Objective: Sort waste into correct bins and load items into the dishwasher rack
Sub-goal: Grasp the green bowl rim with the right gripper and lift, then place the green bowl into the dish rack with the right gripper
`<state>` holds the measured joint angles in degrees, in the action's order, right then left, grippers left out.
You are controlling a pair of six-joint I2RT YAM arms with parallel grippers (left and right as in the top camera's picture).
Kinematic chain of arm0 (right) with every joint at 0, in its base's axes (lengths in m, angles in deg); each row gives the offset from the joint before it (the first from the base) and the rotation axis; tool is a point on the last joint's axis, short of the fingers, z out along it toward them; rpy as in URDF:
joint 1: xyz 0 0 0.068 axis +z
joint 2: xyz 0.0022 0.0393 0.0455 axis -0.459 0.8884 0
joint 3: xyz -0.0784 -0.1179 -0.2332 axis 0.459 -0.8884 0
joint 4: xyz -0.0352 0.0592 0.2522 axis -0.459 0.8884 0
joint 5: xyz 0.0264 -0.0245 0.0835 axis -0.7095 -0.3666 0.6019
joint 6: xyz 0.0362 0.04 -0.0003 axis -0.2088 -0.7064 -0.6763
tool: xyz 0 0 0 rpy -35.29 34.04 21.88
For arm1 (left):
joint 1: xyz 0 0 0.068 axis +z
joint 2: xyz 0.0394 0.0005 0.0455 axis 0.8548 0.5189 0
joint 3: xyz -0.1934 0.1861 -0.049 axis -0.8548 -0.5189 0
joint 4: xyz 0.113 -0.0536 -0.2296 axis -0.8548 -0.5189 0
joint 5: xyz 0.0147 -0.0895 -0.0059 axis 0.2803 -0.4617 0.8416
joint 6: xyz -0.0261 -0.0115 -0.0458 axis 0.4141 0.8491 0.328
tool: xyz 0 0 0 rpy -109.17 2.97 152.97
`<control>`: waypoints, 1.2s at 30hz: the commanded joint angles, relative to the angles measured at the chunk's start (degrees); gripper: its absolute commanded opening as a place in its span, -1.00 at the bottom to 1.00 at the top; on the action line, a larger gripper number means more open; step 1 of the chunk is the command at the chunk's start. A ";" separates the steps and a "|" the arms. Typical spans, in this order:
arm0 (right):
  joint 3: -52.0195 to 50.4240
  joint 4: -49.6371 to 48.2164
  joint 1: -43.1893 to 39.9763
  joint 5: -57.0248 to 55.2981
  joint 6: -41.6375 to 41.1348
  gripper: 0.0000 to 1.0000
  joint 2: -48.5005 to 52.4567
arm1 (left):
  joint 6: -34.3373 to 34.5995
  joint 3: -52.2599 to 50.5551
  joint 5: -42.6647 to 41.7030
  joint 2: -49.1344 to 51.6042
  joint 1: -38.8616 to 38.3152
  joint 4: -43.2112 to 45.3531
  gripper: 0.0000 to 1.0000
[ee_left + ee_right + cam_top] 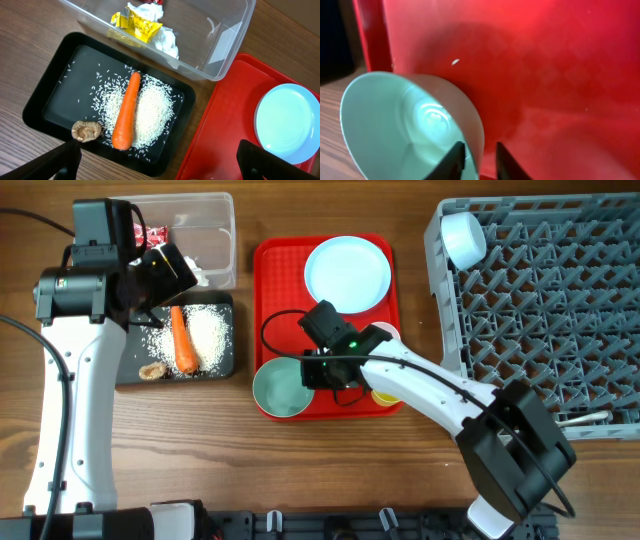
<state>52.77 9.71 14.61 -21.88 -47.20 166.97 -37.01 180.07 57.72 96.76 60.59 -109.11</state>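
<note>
A light-blue bowl [280, 388] sits at the front-left corner of the red tray [275, 300]. My right gripper [314, 376] straddles its rim [481, 160], one finger inside the bowl [405, 125], one outside, closing on it. My left gripper [160, 162] is open and empty above the black tray [60, 90], which holds a carrot [126, 117], rice [152, 110] and a brown lump [86, 130]. The clear tub [220, 55] holds a yellow wrapper [137, 22] and tissue [166, 41]. The grey rack [540, 310] holds one bowl [463, 238].
A light-blue plate [347, 272] lies at the back of the red tray. A yellow cup [386, 396] shows partly under my right arm. A red wrapper [155, 235] lies in the tub. A single rice grain [455, 62] lies on the red tray.
</note>
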 commanded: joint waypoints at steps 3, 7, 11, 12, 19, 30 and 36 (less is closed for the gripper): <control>0.24 -1.33 -1.38 2.01 -1.77 -0.78 2.95 | 0.07 0.26 0.72 -0.13 0.20 0.13 1.00; 0.63 -1.84 -2.54 4.02 -1.60 -0.92 2.89 | 0.07 0.26 0.72 -0.13 0.20 0.15 1.00; 2.38 -1.73 -2.54 2.58 2.56 -0.92 0.09 | 0.07 0.26 0.72 -0.13 0.20 0.13 1.00; 3.13 -1.36 -2.64 0.57 3.91 -0.91 -2.23 | 0.07 0.26 0.72 -0.13 0.20 0.13 1.00; 10.51 6.03 -6.40 -26.34 15.08 -0.92 -18.82 | 0.07 0.26 0.72 -0.13 0.20 0.15 1.00; 10.47 2.51 -24.92 -71.28 44.78 -0.91 -23.96 | 0.07 0.26 0.72 -0.13 0.20 0.13 1.00; 10.47 -1.70 -28.15 -71.30 65.92 -0.91 -13.97 | 0.07 0.26 0.72 -0.13 0.20 0.13 1.00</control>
<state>63.32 9.91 -12.87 -89.99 3.31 148.08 -37.01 180.07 57.72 96.76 60.59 -109.11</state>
